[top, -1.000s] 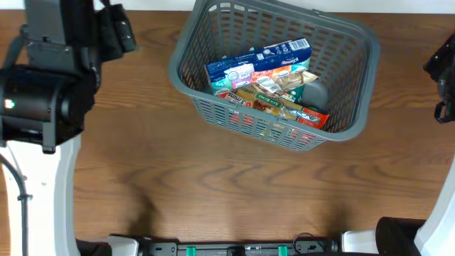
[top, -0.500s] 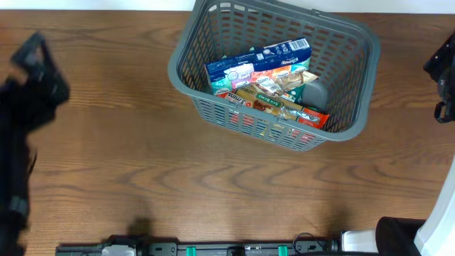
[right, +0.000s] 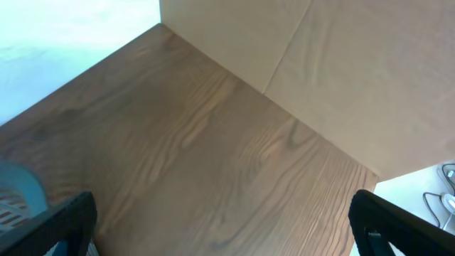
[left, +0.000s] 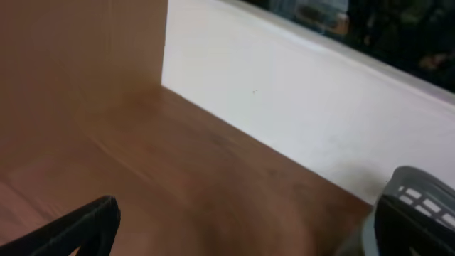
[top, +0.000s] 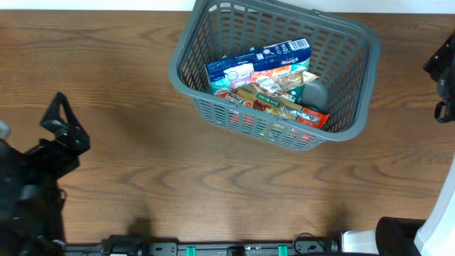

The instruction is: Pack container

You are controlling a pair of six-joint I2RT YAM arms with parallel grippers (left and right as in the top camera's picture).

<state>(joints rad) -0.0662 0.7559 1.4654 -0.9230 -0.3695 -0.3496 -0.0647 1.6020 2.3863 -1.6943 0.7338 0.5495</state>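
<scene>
Against the table's far edge, right of centre, the overhead view shows the container holding packets, with the left gripper near the left edge. The left wrist view shows its jaws spread wide. In the right wrist view, the right gripper gapes equally wide over wood.

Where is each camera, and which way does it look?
Overhead: above the table, looking down at the container of packets; left gripper shows at the left.
Left wrist: low over the table, facing a white wall; own fingers at the bottom.
Right wrist: tilted down at the table; own fingers in the bottom corners.
Shared: overhead and left wrist both see the container.
</scene>
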